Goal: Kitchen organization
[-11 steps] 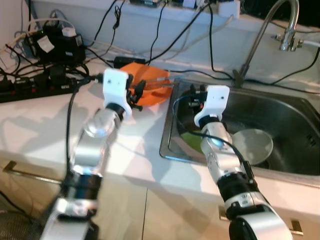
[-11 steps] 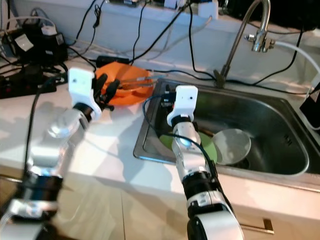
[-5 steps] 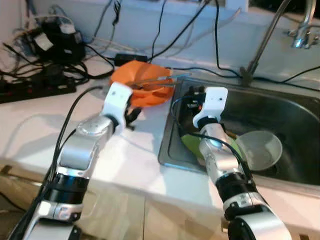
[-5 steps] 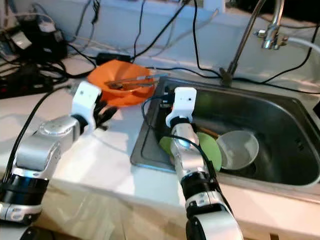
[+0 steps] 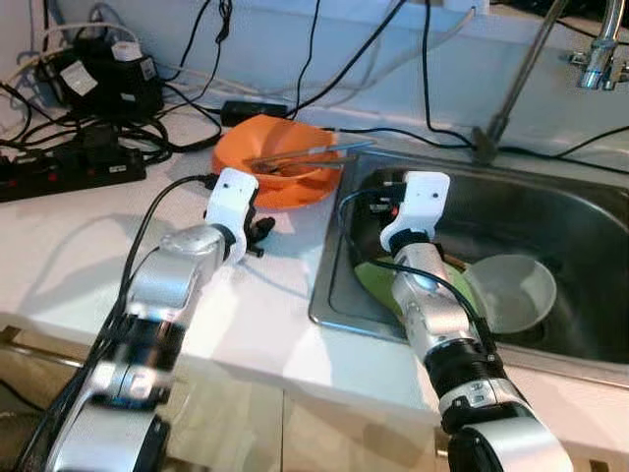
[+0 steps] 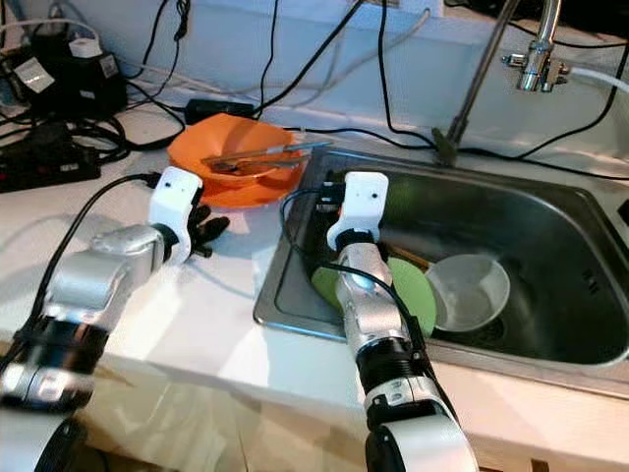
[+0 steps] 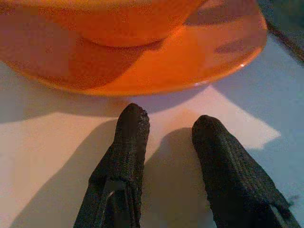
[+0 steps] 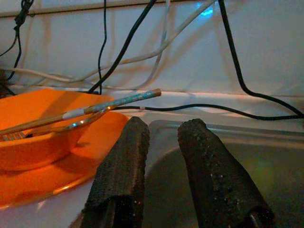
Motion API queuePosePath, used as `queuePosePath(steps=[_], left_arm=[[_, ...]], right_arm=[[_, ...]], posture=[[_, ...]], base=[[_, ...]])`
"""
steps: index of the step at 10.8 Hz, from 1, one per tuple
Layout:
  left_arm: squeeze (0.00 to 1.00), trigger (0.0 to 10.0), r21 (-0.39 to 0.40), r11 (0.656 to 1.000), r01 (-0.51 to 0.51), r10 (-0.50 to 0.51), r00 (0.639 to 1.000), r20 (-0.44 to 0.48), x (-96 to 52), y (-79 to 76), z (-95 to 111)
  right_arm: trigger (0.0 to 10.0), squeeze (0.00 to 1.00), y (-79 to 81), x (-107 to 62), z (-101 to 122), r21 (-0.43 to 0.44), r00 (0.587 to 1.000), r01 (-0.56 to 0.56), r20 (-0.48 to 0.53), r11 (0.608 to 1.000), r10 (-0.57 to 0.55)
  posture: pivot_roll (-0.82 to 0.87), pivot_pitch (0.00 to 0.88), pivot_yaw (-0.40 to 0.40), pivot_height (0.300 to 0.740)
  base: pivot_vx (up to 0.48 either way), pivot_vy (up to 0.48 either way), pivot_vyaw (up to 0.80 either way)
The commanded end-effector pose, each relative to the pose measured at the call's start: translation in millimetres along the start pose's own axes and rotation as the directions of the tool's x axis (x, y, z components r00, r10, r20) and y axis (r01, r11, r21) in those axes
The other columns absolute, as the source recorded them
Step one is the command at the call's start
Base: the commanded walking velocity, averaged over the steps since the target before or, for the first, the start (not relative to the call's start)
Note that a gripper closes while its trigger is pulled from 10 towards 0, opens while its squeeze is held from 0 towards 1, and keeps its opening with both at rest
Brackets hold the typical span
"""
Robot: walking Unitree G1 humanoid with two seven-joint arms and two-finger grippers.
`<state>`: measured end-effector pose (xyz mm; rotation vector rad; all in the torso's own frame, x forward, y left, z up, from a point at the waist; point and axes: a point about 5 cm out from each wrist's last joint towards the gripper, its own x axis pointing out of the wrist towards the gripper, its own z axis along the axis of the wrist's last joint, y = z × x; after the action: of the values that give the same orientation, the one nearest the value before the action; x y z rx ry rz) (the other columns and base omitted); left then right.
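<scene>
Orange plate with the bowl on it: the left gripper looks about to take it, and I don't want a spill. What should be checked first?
1. Left gripper open: ok.
2. Fingers level with the orange plate rim: ok, just short of it, resting low on the counter.
3. Chopsticks secure: not ok, lying loose across the bowl, overhanging the sink.
4. Cables away from the plate: cannot tell.
5. Right gripper out of the way: ok, over the sink.

The left end effector (image 7: 166, 130) hovers low over the white desk (image 7: 42, 156), its two black fingers (image 7: 128, 142) parted and holding nothing, near an orange plate (image 7: 190, 66) carrying an orange bowl (image 7: 123, 23).
</scene>
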<state>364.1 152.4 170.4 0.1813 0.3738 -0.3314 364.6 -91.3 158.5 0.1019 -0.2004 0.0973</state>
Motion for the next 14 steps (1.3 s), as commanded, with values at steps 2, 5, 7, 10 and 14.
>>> queuePosePath(steps=[2,5,7,10,14], left_arm=[[0.00,10.0,-0.003,1.000,-0.014,0.014,1.000,0.021,6.3,8.5,12.6],[0.00,10.0,0.008,1.000,-0.013,0.012,0.997,0.082,10.7,10.8,28.6],[0.00,10.0,0.033,0.999,0.008,-0.012,0.993,0.121,7.4,8.4,42.6],[0.00,10.0,0.067,0.997,0.044,-0.053,0.990,0.132,-7.7,3.5,47.9],[0.00,10.0,0.039,0.998,0.050,-0.053,0.995,0.088,3.8,4.2,35.7]], right_arm=[[10.0,0.00,-5.1,0.9,3.2,0.006,1.000,0.024,0.012,1.000,-0.024],[10.0,0.00,-4.5,-1.1,2.7,0.011,0.999,0.031,0.015,0.999,-0.031],[10.0,0.00,-6.2,-3.4,1.4,0.013,0.999,0.038,0.014,0.999,-0.038],[10.0,0.00,-5.5,-5.0,0.3,0.015,0.999,0.039,0.010,0.999,-0.039],[10.0,0.00,-3.6,-6.3,0.4,0.017,0.999,0.037,0.011,0.999,-0.037]], posture=[[0.25,0.008,-0.033,0.740],[0.24,0.019,-0.022,0.740],[0.24,0.025,-0.019,0.740],[0.24,0.031,-0.014,0.740],[0.23,0.024,-0.002,0.740]], base=[[0.000,0.000,0.00],[0.000,0.000,0.00],[0.000,0.000,0.00],[0.000,0.000,0.00],[0.000,0.000,0.00]])
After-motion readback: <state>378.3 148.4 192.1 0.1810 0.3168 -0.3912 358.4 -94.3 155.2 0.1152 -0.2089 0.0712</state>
